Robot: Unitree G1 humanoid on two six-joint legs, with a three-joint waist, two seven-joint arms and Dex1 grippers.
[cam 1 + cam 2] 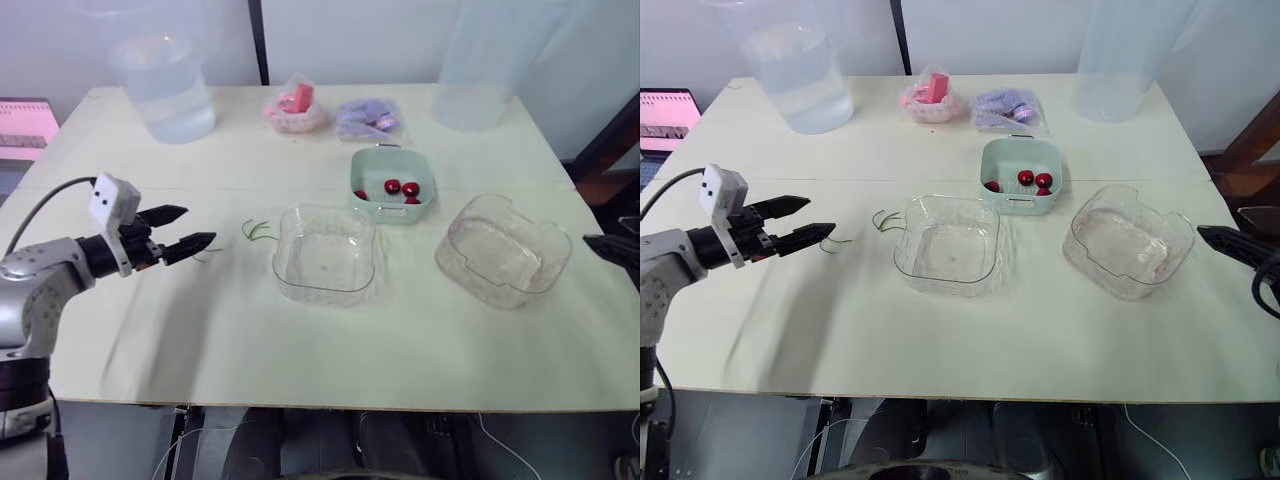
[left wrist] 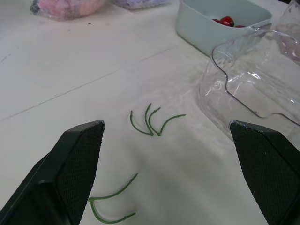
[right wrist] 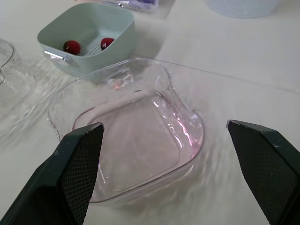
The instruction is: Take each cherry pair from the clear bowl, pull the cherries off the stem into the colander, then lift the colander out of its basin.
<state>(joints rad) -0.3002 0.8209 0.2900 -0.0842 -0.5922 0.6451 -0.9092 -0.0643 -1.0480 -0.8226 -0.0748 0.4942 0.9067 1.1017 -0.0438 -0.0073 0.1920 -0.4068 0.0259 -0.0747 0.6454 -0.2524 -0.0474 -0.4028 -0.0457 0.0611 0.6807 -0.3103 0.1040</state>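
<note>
We note a smooth cream surface (image 1: 300,360) bearing a glossy round-cornered clear bowl (image 1: 325,291); left fingers (image 2: 77,159) and right fingers (image 3: 79,164) spread.

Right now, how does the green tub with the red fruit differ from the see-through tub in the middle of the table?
The mint colander is opaque, while the clear bowl is transparent. The mint colander holds several red cherries, but the clear bowl looks empty. The mint colander also looks smaller than the clear bowl. Both are squarish with rounded corners and stand upright on the table.
</note>
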